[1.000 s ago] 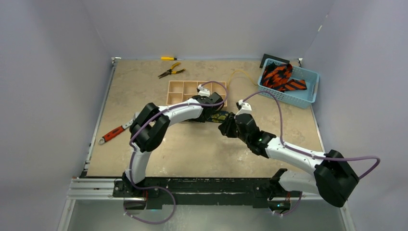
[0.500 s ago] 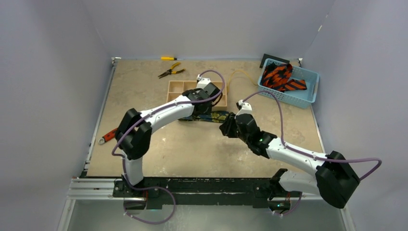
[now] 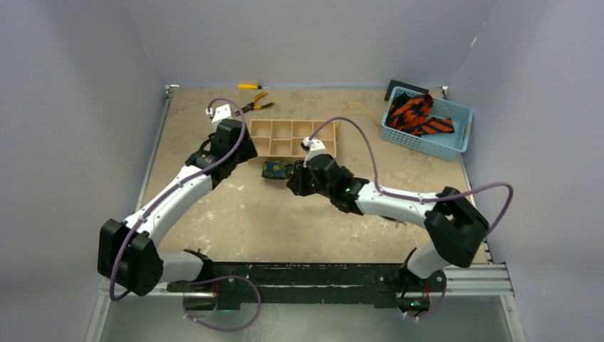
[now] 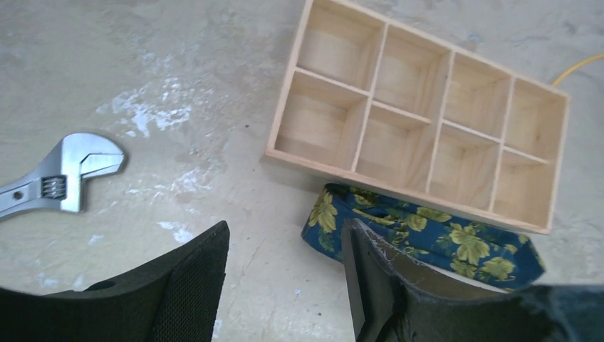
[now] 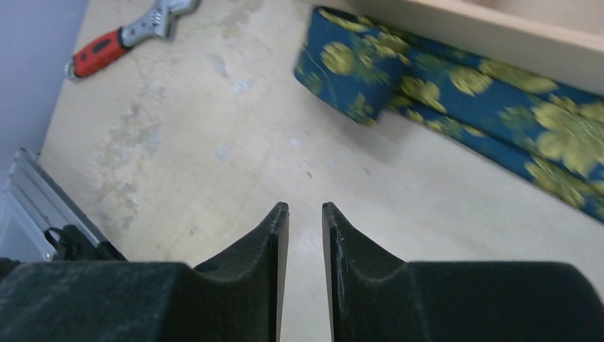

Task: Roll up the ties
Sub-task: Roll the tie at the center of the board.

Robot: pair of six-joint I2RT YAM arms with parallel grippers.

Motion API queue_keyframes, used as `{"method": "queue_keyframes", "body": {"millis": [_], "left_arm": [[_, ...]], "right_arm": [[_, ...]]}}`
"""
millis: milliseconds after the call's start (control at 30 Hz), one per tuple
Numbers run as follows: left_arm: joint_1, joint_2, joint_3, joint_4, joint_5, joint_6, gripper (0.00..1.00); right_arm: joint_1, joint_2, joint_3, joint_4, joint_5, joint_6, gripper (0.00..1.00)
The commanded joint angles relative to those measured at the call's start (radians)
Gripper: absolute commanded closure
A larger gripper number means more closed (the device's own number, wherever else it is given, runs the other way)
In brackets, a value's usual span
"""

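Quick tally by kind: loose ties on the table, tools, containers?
Loose ties: 1 (blue tie)
Tools: 3 (wrench, pliers, yellow tool)
Containers: 2 (tray, basket)
Total: 6

tie (image 4: 427, 239) just in front of tray (image 4: 370, 181), wrench (image 4: 60, 178) to the left, more ties (image 3: 413, 114) in basket (image 3: 456, 112) far right

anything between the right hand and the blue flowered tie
Nothing. In the right wrist view, only bare tabletop lies between the right hand and the blue tie.
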Motion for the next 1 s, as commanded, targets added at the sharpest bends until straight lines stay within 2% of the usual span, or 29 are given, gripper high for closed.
{"method": "queue_keyframes", "body": {"millis": [0,200,300,633,967], "left_arm": [[0.05,-0.02,-0.045,0.192,0.178,0.048,0.43],[0.135,0.081,-0.053,0.322,0.38,0.079,0.46],[0.146,0.132,-0.04,0.368,0.458,0.089,0.48],[0.156,0.169,-0.077,0.408,0.469,0.121,0.49],[0.173,0.215,-0.071,0.409,0.498,0.12,0.49]], "right_arm": [[0.007,0.148,0.169,0.03,-0.065,-0.008,0.73],[-0.007,0.344,0.347,-0.01,-0.176,0.063,0.75],[-0.035,0.397,0.369,0.01,-0.185,0.128,0.76],[-0.145,0.45,0.379,0.024,-0.176,0.183,0.77],[-0.182,0.48,0.353,0.027,-0.187,0.185,0.77]]}}
